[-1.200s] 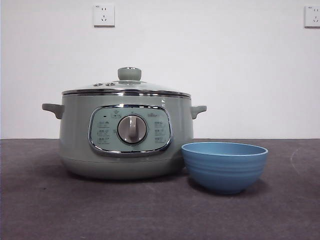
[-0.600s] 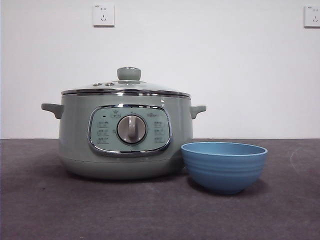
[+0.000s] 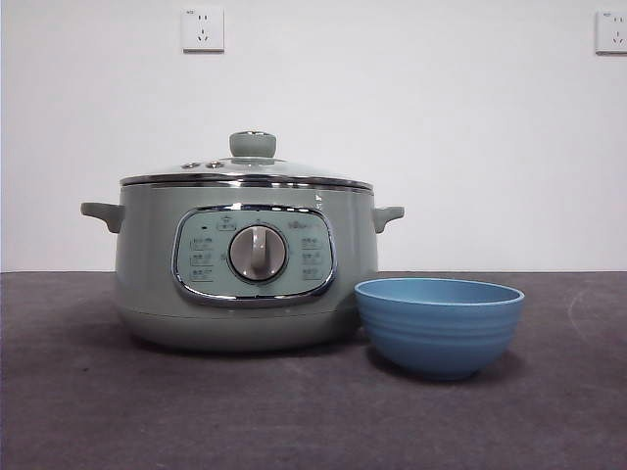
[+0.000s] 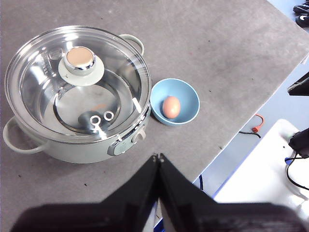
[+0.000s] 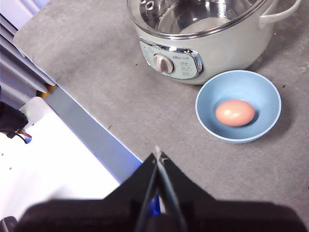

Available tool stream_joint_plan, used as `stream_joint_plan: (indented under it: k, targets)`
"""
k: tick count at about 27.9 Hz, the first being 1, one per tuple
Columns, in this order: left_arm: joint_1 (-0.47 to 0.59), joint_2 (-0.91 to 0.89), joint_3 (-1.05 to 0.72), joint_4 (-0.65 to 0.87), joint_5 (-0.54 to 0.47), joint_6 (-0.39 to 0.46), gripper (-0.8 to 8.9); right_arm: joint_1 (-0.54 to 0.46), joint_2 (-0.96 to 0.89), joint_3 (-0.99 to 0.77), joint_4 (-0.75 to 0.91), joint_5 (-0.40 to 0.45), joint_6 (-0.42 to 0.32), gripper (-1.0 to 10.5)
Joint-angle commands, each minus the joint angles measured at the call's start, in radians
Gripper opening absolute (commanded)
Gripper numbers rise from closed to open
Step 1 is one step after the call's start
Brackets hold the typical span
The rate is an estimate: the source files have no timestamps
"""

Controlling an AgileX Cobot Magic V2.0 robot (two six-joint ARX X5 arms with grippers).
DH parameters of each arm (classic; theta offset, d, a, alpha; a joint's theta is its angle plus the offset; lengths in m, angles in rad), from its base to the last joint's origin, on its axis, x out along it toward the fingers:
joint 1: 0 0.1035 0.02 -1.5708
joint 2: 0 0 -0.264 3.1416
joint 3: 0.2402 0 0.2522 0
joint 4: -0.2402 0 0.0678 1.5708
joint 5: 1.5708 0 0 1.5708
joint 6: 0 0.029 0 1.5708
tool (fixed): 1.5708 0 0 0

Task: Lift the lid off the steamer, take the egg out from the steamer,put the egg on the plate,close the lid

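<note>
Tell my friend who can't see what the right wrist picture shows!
A brown egg lies in a blue bowl on a grey table, beside a green steamer with its glass lid on. The right gripper hangs shut above the table's edge.

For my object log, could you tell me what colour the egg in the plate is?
The egg is light orange-brown; the right wrist view shows it best, lying in the blue plate.

Two wall sockets (image 3: 203, 28), grey table (image 3: 196, 411)

My left gripper (image 4: 159, 156) hangs high above the table, its two black jaws pressed together, holding nothing. My right gripper (image 5: 158, 153) hangs likewise, jaws closed to a point, empty.
</note>
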Motion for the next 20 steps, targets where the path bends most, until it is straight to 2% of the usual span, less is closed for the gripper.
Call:
stream_joint_plan:
  k: [1, 5, 6, 9, 11, 16, 20]
  targets:
    - [-0.001, -0.001, -0.002, 0.008, -0.002, 0.003, -0.04, 0.002, -0.002, -0.008, 0.005, 0.003, 0.006, 0.0]
    - [0.002, -0.002, -0.002, 0.089, -0.026, 0.009, -0.04, 0.002, -0.002, -0.008, 0.005, 0.003, 0.006, 0.0]
    - [0.009, -0.002, -0.003, 0.138, -0.041, 0.033, -0.04, 0.002, -0.002, -0.008, 0.005, 0.003, 0.006, 0.0]
    - [0.042, -0.018, -0.021, 0.336, -0.044, 0.143, -0.04, 0.002, -0.002, -0.008, 0.005, 0.003, 0.006, 0.0]
    - [0.071, -0.051, -0.072, 0.521, -0.018, 0.172, -0.03, 0.002, -0.002, -0.008, 0.005, 0.003, 0.006, 0.0]
    - [0.189, -0.209, -0.339, 0.938, 0.108, 0.184, -0.04, 0.002, -0.002, -0.008, 0.005, 0.003, 0.006, 0.0]
    - [0.292, -0.378, -0.606, 1.108, 0.099, 0.185, -0.03, 0.002, -0.002, -0.008, 0.005, 0.003, 0.006, 0.0]
